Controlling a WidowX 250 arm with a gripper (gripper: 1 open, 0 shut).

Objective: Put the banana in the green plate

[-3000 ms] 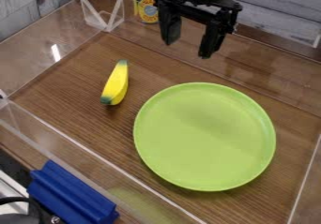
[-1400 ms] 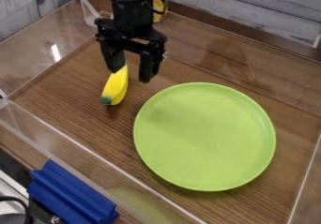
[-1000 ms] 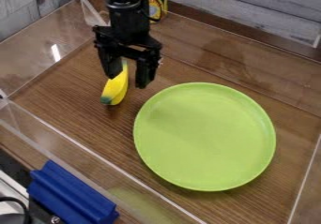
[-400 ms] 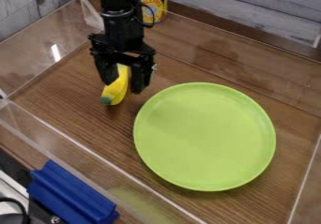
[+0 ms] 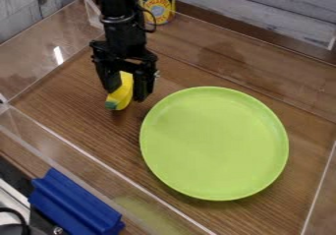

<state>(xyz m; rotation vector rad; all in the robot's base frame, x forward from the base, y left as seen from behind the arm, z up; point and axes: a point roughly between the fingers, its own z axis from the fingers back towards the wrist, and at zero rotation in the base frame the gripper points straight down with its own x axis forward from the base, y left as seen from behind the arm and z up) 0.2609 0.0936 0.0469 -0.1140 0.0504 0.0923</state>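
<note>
The black two-fingered pincer [image 5: 125, 74] was spread around the small curved yellow banana [image 5: 120, 92] on the brown wooden bench [image 5: 59, 101], beside the round lime-green plate [image 5: 214, 143]. Grasping seemed in hand; perhaps lowering, then closing, was needed.

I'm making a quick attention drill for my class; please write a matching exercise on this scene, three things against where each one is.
Things:
1. banana
2. green plate
3. yellow-labelled can

Places:
A. at the back, behind the plate
B. beneath the claw
C. on the wooden surface, to the right of the blue object in the picture

Right pairs: 1-B, 2-C, 3-A
</note>
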